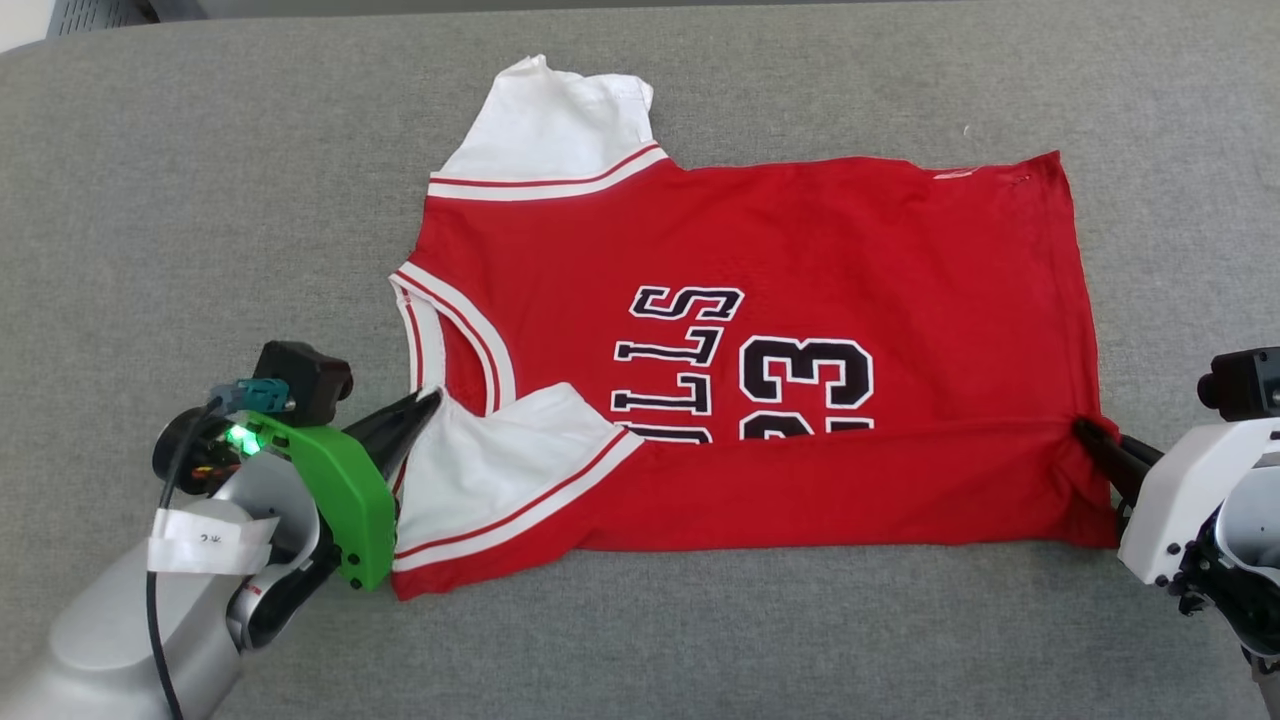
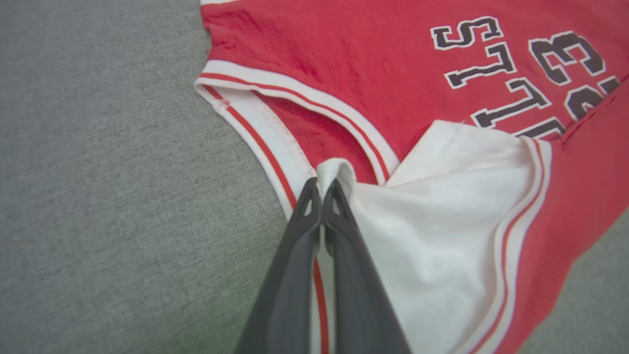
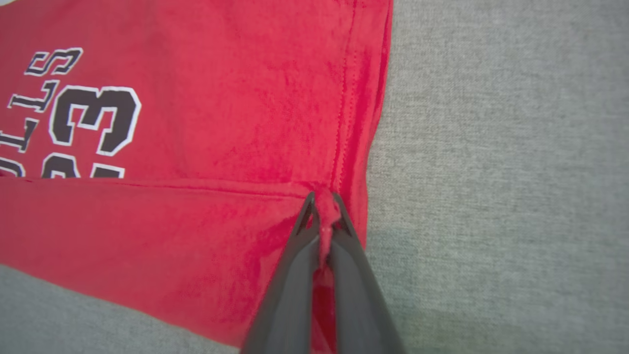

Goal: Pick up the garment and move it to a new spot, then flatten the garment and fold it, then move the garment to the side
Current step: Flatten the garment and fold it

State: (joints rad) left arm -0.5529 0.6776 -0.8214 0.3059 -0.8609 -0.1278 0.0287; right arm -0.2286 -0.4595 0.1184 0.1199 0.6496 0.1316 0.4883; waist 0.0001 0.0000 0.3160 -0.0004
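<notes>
Item: garment [image 1: 760, 300], red jersey with white short sleeves and red-white striped trim, lying in the middle of a grey fabric surface [image 1: 200, 200], neckline [image 1: 450, 330] to the left and hem to the right. Condition: mostly flat; the near long edge is turned over toward the far side as a red band running left to right, covering the lower part of the black, white-outlined lettering [image 1: 680, 360] and of the number 23 [image 1: 805, 385]. Far sleeve [image 1: 550, 125] spread out at the far left, slightly rumpled. Near sleeve [image 1: 490, 460] folded in over the front, its tip beside the neckline. Attachments: left gripper [image 1: 425, 405], at the near left, fingers clenched on a pinch of white cloth at the near sleeve's tip, just beside the striped neck trim. Right gripper [image 1: 1085, 430], at the near right, fingers clenched on a bunched bit of red cloth where the turned-over band meets the hem. Accessories: green cover [image 1: 340, 490] on the left wrist; white label [image 1: 205, 540] wrapped round the left forearm; white housing [image 1: 1190, 500] on the right wrist.
</notes>
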